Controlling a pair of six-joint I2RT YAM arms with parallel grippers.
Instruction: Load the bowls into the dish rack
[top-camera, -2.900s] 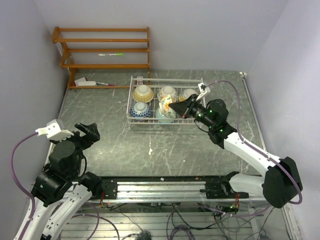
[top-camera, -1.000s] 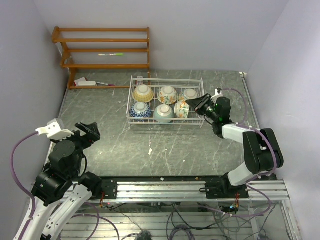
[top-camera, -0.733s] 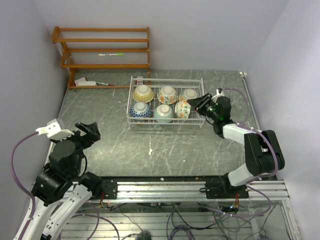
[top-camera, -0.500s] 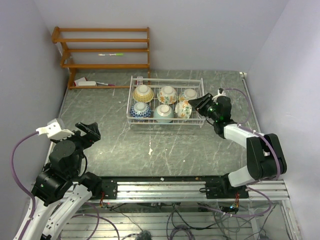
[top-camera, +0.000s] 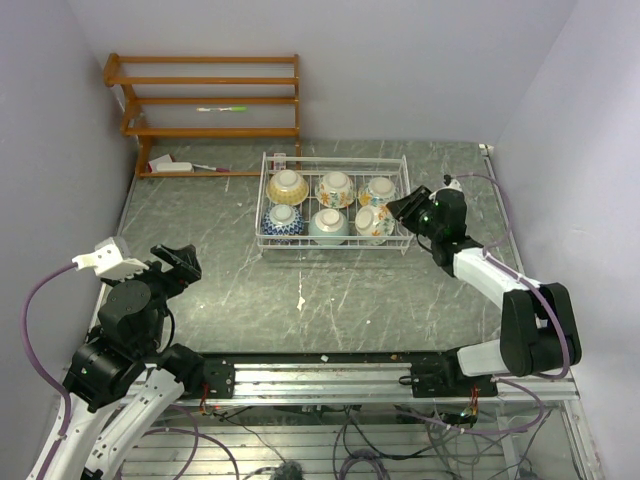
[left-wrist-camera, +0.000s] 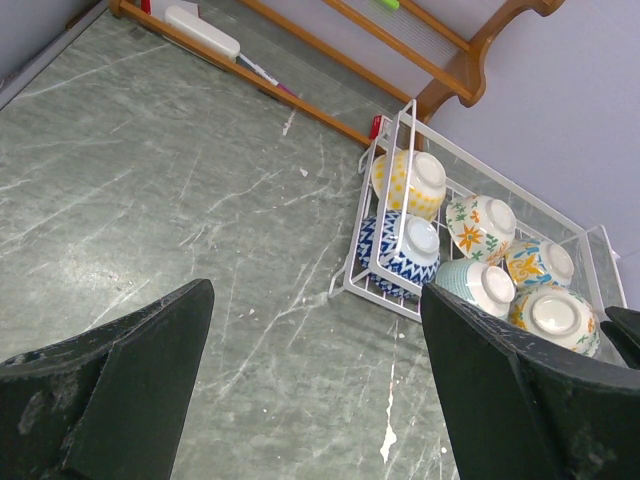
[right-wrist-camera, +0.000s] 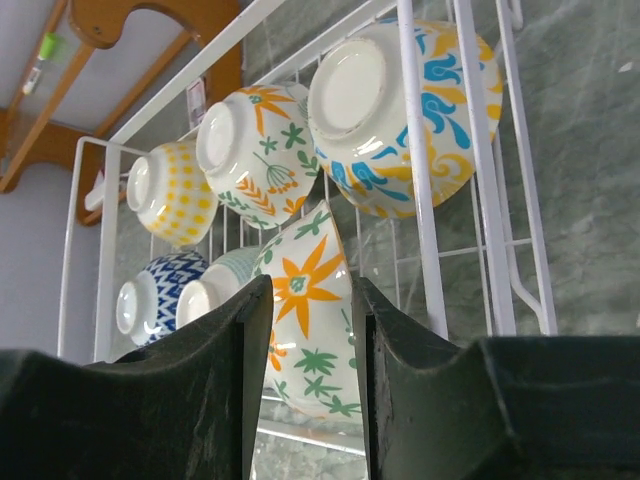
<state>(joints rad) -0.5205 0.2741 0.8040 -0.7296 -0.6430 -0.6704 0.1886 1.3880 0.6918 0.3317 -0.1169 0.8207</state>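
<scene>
Bowls (top-camera: 328, 224): all six sit upside down, foot rings up, in two rows of three inside the dish rack (top-camera: 335, 158); the near-right bowl (right-wrist-camera: 305, 330) lies closest to the right gripper (right-wrist-camera: 309, 283). Glazed ceramic by the look, so I judge them rigid, slick, fairly light and apt to chip on the wire. The best hold is across the rim wall, set down gently. Right gripper hovers at the rack's right wall, fingers narrowly parted on nothing; left gripper (left-wrist-camera: 315, 290) is spread wide, empty, well apart from the rack.
</scene>
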